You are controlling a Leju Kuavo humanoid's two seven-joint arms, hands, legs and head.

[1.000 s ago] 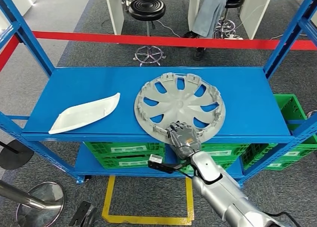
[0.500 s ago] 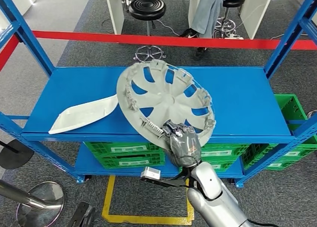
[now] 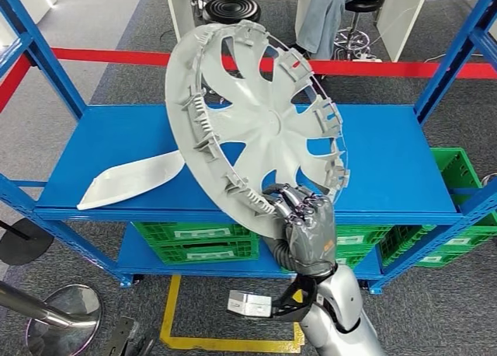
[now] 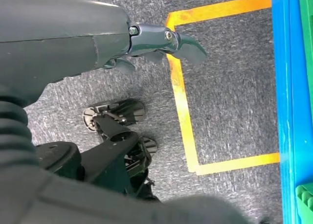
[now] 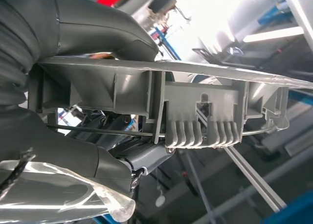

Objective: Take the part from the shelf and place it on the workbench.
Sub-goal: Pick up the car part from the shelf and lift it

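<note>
Lifting the wheel cover off the shelf

Right hand [image 3: 307,230] grips the wheel cover [image 3: 258,123] by its rim, tilted above the shelf [image 3: 387,158]; next, carry it to the worktop.

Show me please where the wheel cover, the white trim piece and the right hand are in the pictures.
wheel cover [image 3: 266,123], head view, on its central hub.
white trim piece [image 3: 126,181], head view, on the middle of its flat face, lying on the shelf.
right hand [image 3: 304,224], head view, on the back of the hand that grips the cover's rim.
</note>
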